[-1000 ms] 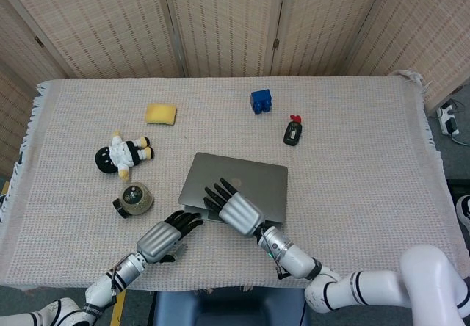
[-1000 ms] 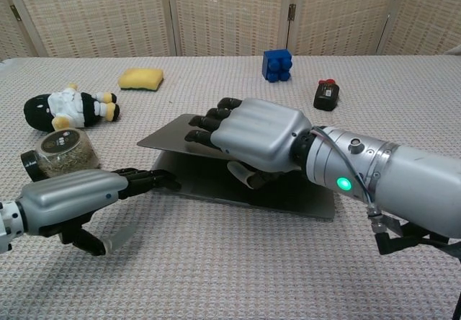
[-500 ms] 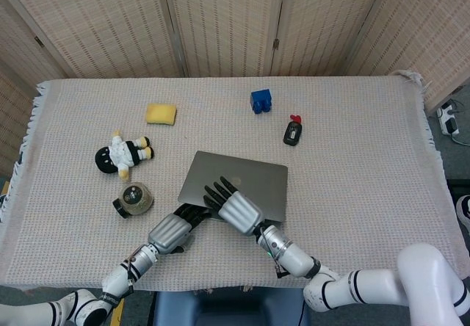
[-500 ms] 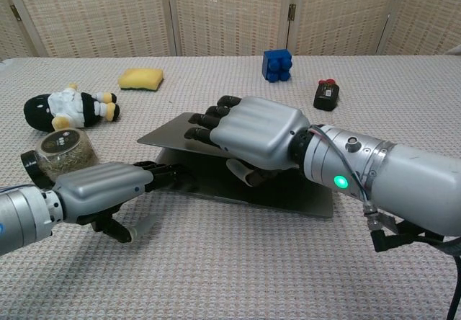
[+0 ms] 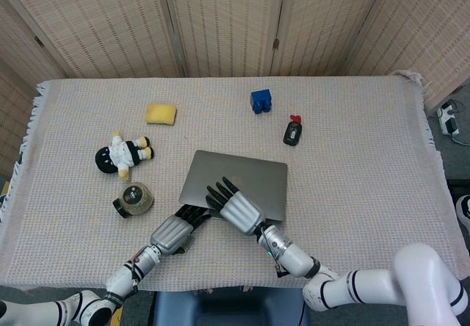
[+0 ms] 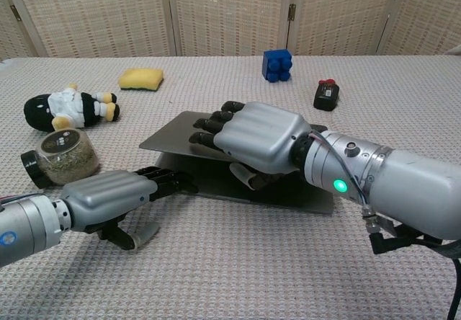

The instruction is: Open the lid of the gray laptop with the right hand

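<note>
The gray laptop [image 5: 246,178] lies in the middle of the table with its lid [image 6: 176,136] raised a little off the base. My right hand [image 5: 236,210] [image 6: 261,136] holds the lid's front edge, fingers spread on top and thumb tucked underneath. My left hand [image 5: 173,232] [image 6: 108,194] lies low on the cloth at the laptop's front left corner. Its dark fingertips [image 6: 171,181] reach onto the base edge beneath the lifted lid.
Left of the laptop stand a small round jar [image 5: 135,197] [image 6: 63,154] and a black-and-white plush doll [image 5: 123,153] [image 6: 65,107]. Farther back lie a yellow sponge [image 5: 161,113], a blue block [image 5: 261,100] and a small black device with a red tip [image 5: 293,131].
My left hand has slid forward and right until its fingertips reach the laptop's base at the front left corner. The right hand and the part-raised lid have barely moved.
</note>
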